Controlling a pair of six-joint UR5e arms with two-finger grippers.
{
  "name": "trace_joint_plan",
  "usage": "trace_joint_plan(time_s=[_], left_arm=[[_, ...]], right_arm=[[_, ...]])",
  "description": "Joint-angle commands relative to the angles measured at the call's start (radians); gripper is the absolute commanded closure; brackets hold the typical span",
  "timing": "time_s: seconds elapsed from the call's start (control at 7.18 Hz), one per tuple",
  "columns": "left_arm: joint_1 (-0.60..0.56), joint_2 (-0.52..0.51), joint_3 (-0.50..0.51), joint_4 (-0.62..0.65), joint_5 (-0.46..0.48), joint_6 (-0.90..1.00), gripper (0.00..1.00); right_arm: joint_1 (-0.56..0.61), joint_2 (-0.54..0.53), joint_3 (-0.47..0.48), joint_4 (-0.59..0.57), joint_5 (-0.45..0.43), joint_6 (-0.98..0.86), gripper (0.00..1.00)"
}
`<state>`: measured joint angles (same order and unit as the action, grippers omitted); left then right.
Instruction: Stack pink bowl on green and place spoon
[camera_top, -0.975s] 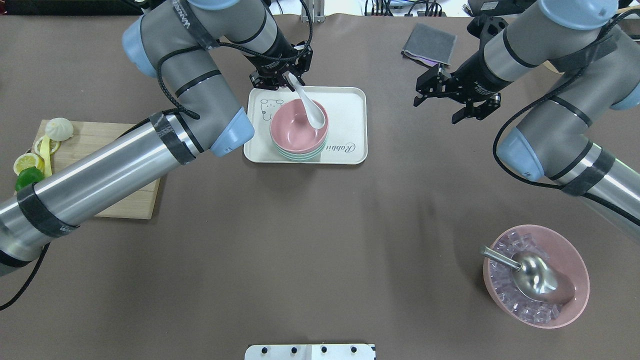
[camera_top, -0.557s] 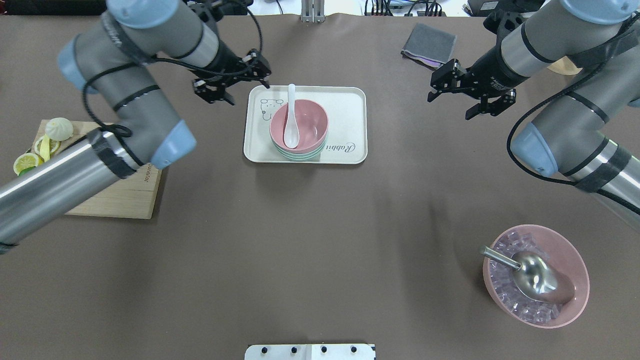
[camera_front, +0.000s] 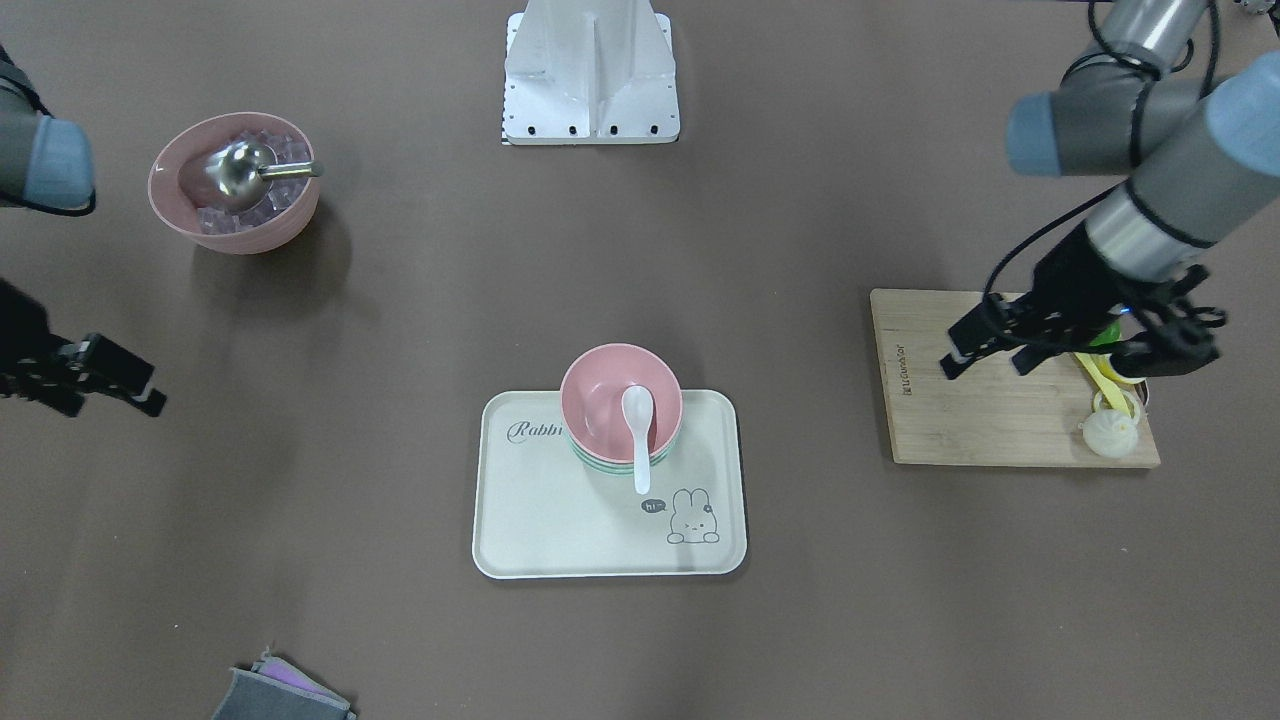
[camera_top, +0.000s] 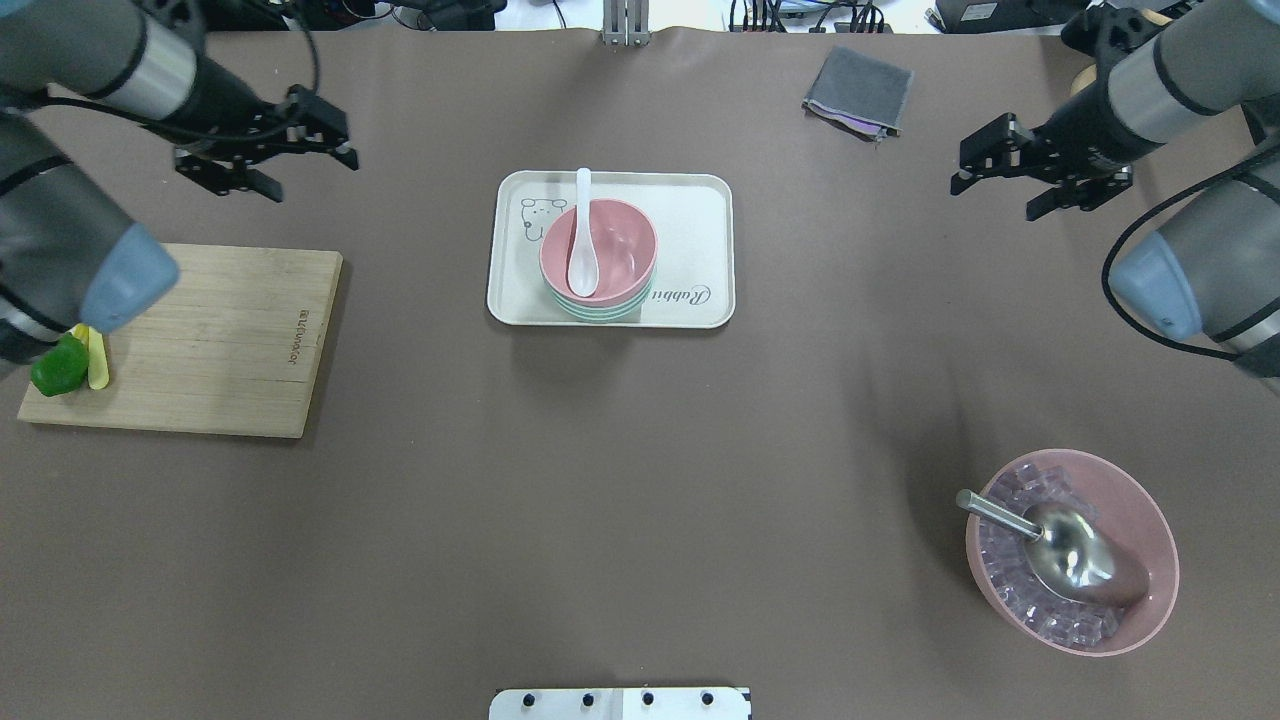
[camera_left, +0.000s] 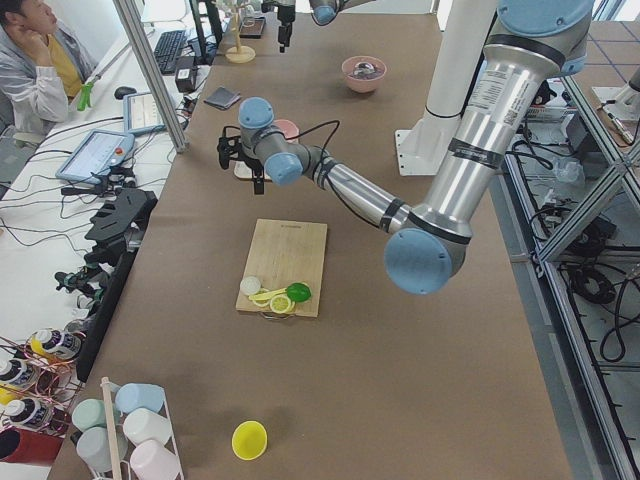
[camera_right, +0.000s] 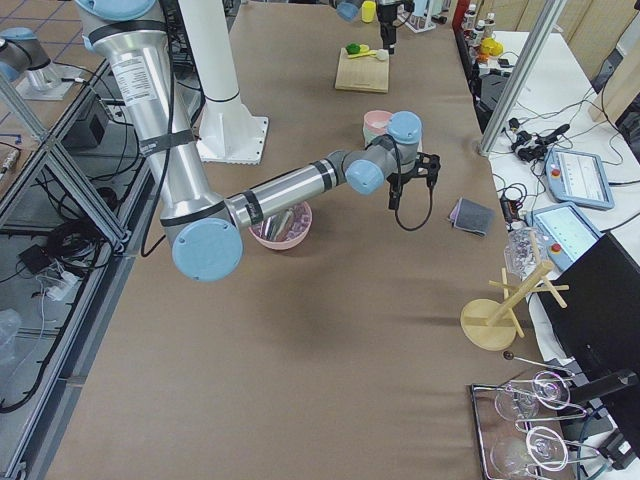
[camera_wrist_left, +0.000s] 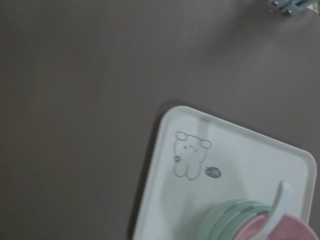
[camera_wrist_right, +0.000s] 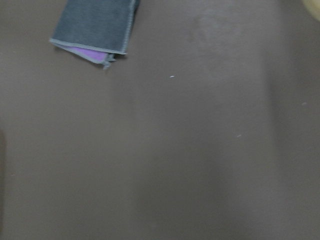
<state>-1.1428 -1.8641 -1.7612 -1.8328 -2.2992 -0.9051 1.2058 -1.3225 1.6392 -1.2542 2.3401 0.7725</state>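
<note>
The pink bowl sits stacked on the green bowl on a cream tray. A white spoon lies in the pink bowl with its handle over the far rim. In the front-facing view the spoon rests in the pink bowl on the tray. My left gripper is open and empty, well to the left of the tray. My right gripper is open and empty, far to the right of the tray. The left wrist view shows the tray, the green bowl and the spoon handle.
A wooden cutting board with a lime and lemon pieces lies at the left. A large pink bowl of ice with a metal scoop stands at the near right. A folded grey cloth lies at the far right, also in the right wrist view.
My left gripper let go of the spoon, which now lies in the pink bowl, and drew back far to the left. My right gripper moved further right and away.
</note>
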Motion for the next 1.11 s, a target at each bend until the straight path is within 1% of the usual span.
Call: trace_joint_plan(time_s=[0.0,0.14,0.28,0.42,0.56,0.7,0.84,0.97], left_arm=[[-0.215,0.106,-0.122,0.435,0.003,0.649,0.02],[-0.332,0.147,-0.1,0.49,0.007,0.933,0.02],[-0.394,0.187,-0.072,0.491,0.006,1.069,0.02],[-0.405,0.236,-0.075,0.488,0.006,1.08,0.02],[-0.407,0.302,-0.078,0.446,0.003,1.086,0.02],[-0.408,0.365,-0.081,0.376,-0.003,1.085,0.02],[-0.408,0.394,-0.089,0.359,-0.003,1.077,0.02],[-0.408,0.402,-0.124,0.36,-0.003,1.072,0.02]], right_arm=[[0.163,-0.084,-0.088,-0.104,0.004,-0.456,0.0],[0.263,-0.083,-0.151,-0.17,0.022,-0.649,0.0],[0.321,-0.081,-0.168,-0.256,0.039,-0.793,0.0],[0.362,-0.073,-0.151,-0.328,0.035,-0.878,0.0],[0.371,-0.067,-0.133,-0.358,0.028,-0.884,0.0],[0.356,-0.046,-0.133,-0.36,0.013,-0.885,0.0],[0.35,-0.037,-0.128,-0.36,0.008,-0.881,0.0],[0.345,-0.041,-0.127,-0.358,0.008,-0.88,0.0]])
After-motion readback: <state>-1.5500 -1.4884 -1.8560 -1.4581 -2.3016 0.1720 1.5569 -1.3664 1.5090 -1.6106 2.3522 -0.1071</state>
